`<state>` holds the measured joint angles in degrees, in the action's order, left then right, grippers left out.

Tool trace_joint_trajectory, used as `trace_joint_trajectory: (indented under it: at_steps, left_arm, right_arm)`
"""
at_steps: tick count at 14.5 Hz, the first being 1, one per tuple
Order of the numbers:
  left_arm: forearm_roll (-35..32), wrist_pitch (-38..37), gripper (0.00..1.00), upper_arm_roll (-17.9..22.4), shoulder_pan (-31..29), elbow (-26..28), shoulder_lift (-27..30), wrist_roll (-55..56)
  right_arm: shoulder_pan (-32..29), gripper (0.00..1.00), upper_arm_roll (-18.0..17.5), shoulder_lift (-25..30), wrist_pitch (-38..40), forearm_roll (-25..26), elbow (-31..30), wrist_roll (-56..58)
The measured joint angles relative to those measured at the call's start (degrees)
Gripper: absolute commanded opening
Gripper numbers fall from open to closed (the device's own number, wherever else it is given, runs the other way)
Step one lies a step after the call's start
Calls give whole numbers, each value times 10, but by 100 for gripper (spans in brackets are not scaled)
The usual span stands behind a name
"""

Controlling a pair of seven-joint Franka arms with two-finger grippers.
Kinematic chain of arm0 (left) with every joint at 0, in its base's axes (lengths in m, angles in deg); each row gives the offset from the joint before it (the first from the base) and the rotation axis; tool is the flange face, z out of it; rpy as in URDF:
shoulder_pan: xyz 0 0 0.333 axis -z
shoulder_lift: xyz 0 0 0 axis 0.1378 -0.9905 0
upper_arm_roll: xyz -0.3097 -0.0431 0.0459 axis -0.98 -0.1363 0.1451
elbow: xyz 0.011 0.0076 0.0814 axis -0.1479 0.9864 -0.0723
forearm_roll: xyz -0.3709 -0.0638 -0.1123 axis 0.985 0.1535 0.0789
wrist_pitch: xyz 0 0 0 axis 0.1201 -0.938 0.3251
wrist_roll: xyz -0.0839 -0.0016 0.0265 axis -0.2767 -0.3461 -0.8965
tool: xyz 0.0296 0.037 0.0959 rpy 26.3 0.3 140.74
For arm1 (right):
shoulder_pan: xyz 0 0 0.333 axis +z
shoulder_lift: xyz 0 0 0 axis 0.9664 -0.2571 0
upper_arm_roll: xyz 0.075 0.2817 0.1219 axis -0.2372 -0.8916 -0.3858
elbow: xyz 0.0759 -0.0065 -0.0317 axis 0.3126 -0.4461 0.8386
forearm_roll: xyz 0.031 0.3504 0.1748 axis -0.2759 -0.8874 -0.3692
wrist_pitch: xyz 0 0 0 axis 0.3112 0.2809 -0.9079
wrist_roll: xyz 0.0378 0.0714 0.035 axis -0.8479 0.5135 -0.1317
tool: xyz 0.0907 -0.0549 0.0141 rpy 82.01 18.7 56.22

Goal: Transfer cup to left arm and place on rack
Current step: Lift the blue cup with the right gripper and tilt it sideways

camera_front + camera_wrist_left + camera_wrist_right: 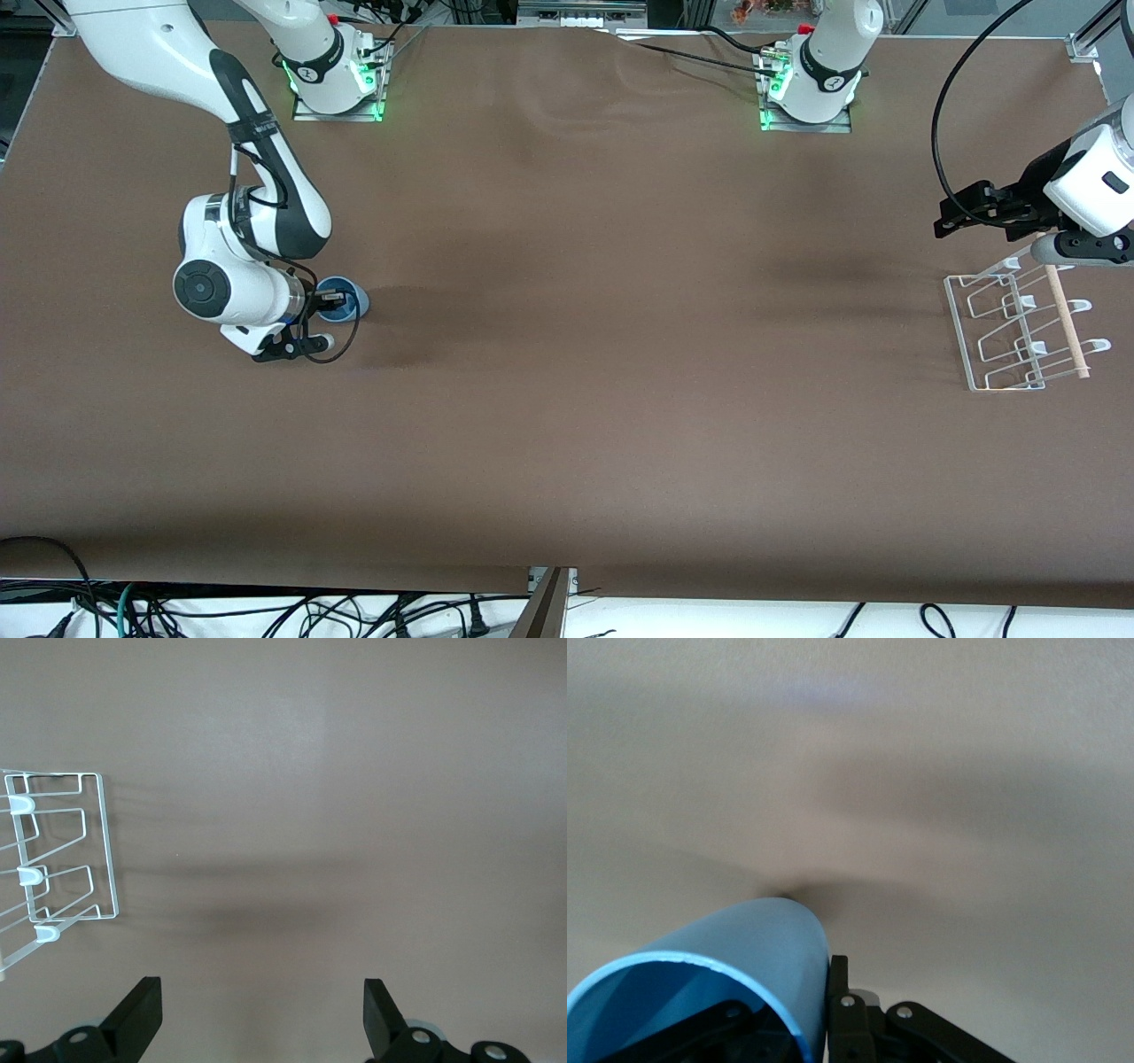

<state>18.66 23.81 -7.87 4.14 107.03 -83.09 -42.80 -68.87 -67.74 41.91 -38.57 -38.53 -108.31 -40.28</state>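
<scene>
The light-blue cup (344, 299) is at the right arm's end of the table, tilted with its open mouth toward the right gripper (324, 302). In the right wrist view the right gripper (811, 992) is shut on the rim of the cup (757, 948), with one finger inside and one outside. I cannot tell whether the cup's base touches the table. The left gripper (943, 219) is open and empty, in the air beside the white wire rack (1010, 332) at the left arm's end. In the left wrist view the left gripper (263, 992) has its fingers wide apart over bare table, with the rack (62, 855) at the edge.
A light wooden dowel (1067, 323) lies across the rack. The arm bases (802, 80) stand along the table edge farthest from the front camera. Cables lie off the table's near edge.
</scene>
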Motion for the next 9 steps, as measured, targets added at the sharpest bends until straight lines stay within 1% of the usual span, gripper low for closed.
trace_joint_trajectory:
  at_steps: [2, 4, 7, 9]
  left_arm:
    - [0, 0, 100, 0, 0, -1, 0, 0]
    - [0, 0, 100, 0, 0, -1, 0, 0]
    - [0, 0, 100, 0, 0, -3, 0, 0]
    - [7, -5, 100, 0, 0, -3, 0, 0]
  right_arm:
    - [1, 0, -4, 8, 78, -10, 43, -12]
    - [5, 0, -16, 14, 131, -29, 89, -58]
    - [41, 0, -29, 14, 149, -60, 138, -161]
    - [70, 0, -32, 11, 149, -102, 157, -220]
